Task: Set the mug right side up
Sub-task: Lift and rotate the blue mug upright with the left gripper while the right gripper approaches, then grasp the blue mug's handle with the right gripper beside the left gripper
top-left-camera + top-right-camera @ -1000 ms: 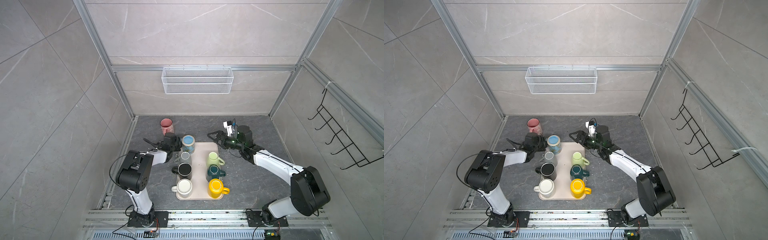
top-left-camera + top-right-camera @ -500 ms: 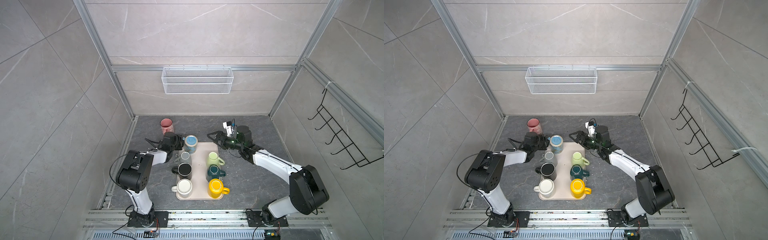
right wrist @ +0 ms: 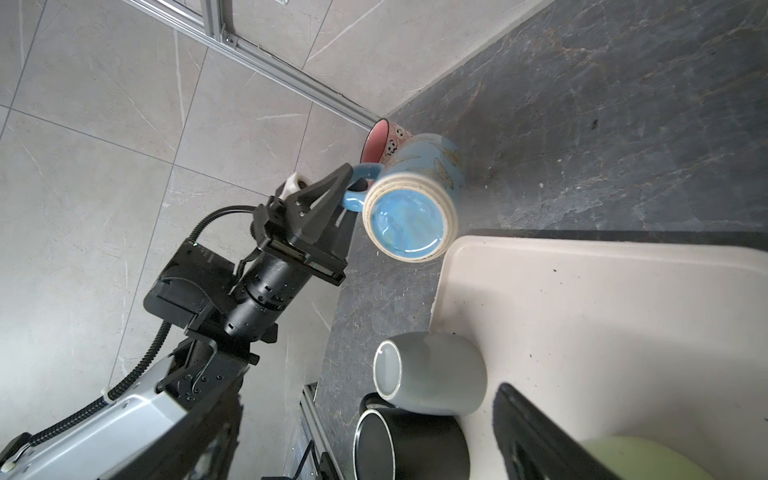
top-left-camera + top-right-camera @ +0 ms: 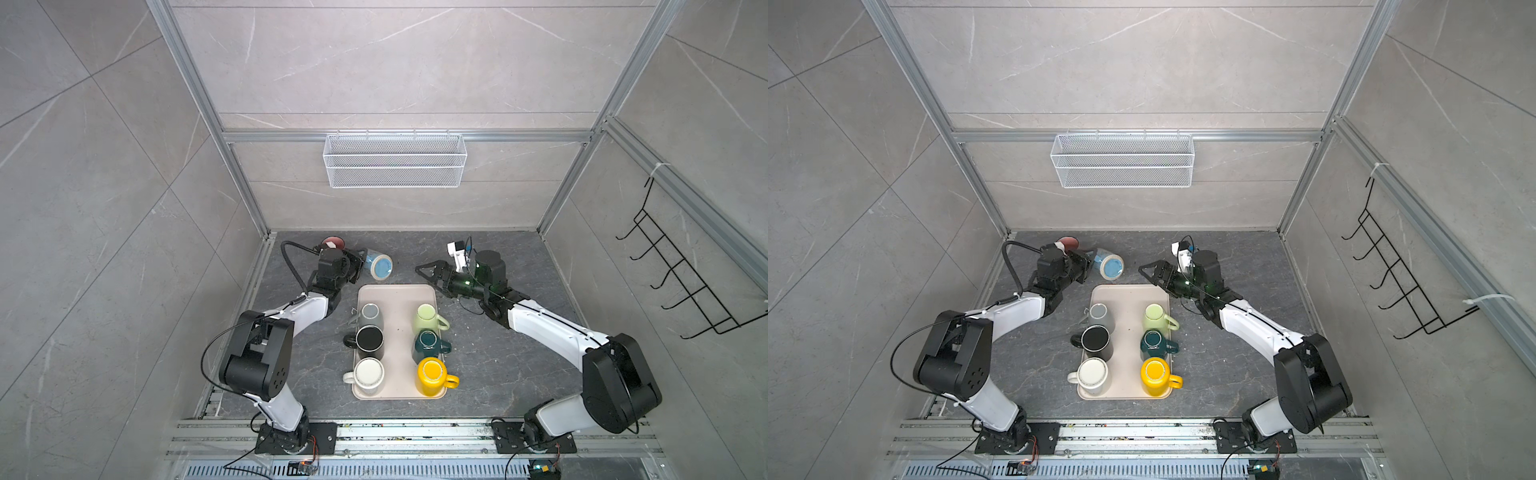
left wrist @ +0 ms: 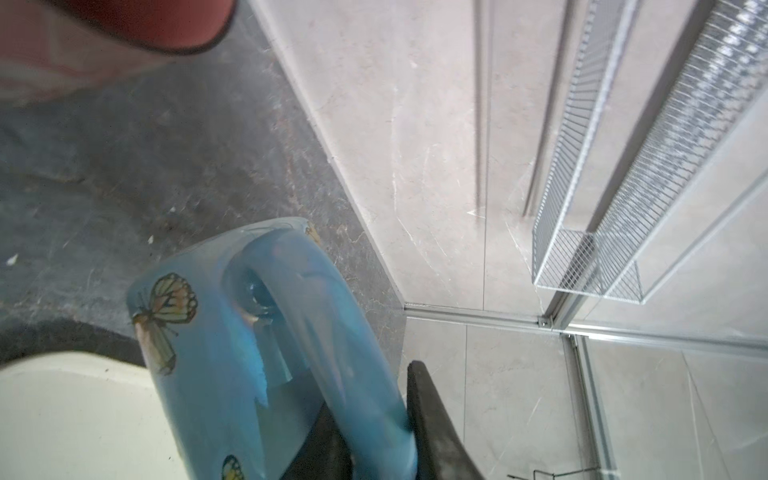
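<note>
1. The dark stone tabletop (image 4: 498, 374) carries everything. On the back wall above it hangs a white wire basket (image 4: 395, 166).
2. A beige tray (image 4: 397, 299) lies in the middle between the two arms. It holds six mugs in two rows: gray mug (image 4: 370, 319), black mug (image 4: 370, 338) and white mug (image 4: 368, 374) on the left; light green mug (image 4: 428, 318), dark teal mug (image 4: 428, 344) and yellow mug (image 4: 432, 372) on the right.
3. The right gripper (image 4: 430, 277) hovers just beyond the tray's far right corner, jaws spread wide and holding nothing.
4. The left gripper (image 3: 349, 189) is clenched on the handle of the blue butterfly mug (image 4: 379, 266), a finger on either side of the handle.
5. That mug is tipped on its side just past the tray's far left corner, off the tray. Its round blue, cream-rimmed end faces toward the right gripper, and it looks raised off the tabletop.
6. A pink mug (image 4: 332, 242) stands mouth up just behind the left gripper, near the far left corner.
</note>
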You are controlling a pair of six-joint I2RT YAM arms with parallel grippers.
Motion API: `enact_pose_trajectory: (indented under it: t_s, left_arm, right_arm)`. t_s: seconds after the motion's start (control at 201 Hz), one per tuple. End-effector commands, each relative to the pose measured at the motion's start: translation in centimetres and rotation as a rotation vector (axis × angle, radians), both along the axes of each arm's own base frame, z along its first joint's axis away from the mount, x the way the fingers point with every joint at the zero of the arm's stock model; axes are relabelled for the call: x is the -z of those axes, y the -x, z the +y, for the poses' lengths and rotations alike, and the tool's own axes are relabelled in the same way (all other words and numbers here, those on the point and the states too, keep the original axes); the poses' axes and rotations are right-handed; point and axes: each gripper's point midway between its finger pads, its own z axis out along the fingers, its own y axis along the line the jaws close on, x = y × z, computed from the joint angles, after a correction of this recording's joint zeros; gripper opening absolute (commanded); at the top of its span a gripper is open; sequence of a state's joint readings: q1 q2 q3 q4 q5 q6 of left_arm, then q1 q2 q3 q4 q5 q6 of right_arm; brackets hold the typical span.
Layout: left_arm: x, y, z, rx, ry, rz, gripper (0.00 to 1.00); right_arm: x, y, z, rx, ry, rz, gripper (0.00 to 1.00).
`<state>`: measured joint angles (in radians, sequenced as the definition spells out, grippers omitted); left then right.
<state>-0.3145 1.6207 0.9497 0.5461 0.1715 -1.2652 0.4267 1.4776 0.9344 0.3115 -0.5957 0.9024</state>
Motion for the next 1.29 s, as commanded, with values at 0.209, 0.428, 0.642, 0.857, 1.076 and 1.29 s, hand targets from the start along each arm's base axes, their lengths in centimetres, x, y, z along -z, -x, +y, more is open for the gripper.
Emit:
enact_pose_trajectory:
  t_s: [0.209, 0.428, 0.642, 0.857, 1.076, 1.29]
  left_arm:
    - [-16.0, 9.2, -4.7, 0.225, -0.477, -0.702, 0.0]
    - [-16.3, 15.0, -6.6, 0.28, -0.765, -0.951, 0.0]
    - [-15.4, 18.4, -8.1, 0.244, -1.086, -1.125, 0.0]
    - [-14.8, 19.2, -9.6, 0.096, -1.353, -1.227, 0.0]
    - [-14.3, 18.9, -11.7, -0.06, -1.595, -1.258, 0.0]
    - [-13.5, 18.7, -13.2, -0.114, -1.692, -1.283, 0.0]
  right_arm:
    - [-1.5, 0.4, -0.2, -0.002, -0.019, -0.026, 0.95]
    - [-2.9, 1.1, -0.5, -0.01, 0.009, -0.07, 0.88]
    - [-5.1, 2.8, -1.4, -0.022, 0.105, -0.14, 0.72]
    - [-7.6, 4.2, -1.3, -0.093, 0.168, -0.203, 0.58]
    - [-10.7, 5.7, -1.3, -0.172, 0.205, -0.305, 0.58]
    - [-12.3, 7.4, -1.7, -0.233, 0.265, -0.366, 0.6]
